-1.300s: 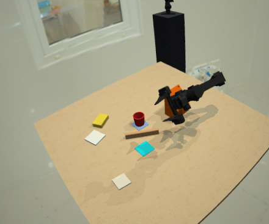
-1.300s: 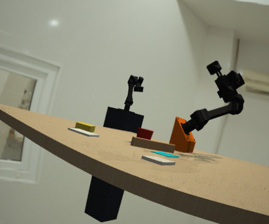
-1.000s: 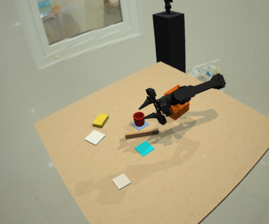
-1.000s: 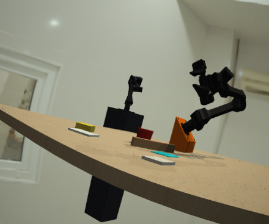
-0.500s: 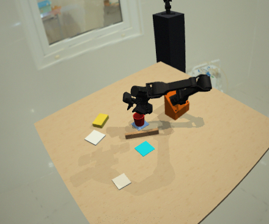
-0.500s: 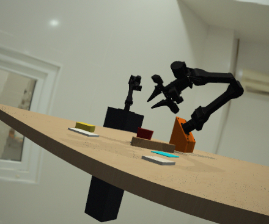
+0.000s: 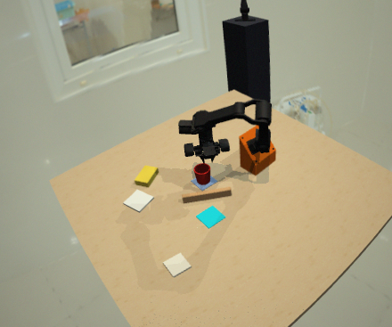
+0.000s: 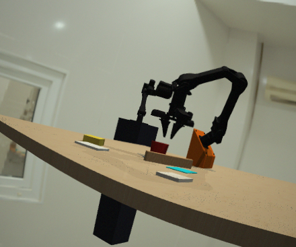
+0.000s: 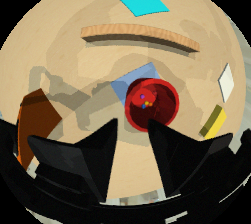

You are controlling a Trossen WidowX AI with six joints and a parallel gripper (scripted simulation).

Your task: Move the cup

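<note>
The red cup [image 7: 202,174] [image 8: 159,147] [image 9: 170,106] stands upright on the blue pad [image 7: 197,183] [image 9: 120,89]. Several small coloured marbles [image 9: 146,103] lie inside it in the wrist view. The cyan pad [image 7: 210,216] [image 8: 181,169] [image 9: 146,6] lies flat on the other side of the wooden bar. My gripper [image 7: 208,160] [image 8: 168,137] [image 9: 133,122] points down above the cup, its fingers partly open with nothing between them. The fingertips are above the rim and do not touch the cup.
A wooden bar [image 7: 207,195] [image 8: 168,159] [image 9: 140,36] stands between the two pads. A yellow block [image 7: 146,175] [image 8: 93,140] [image 9: 214,122] and a white tile [image 7: 138,200] [image 8: 91,146] [image 9: 226,83] lie to the left in the top view. Another white tile [image 7: 176,265] [image 8: 173,176] lies beyond the cyan pad.
</note>
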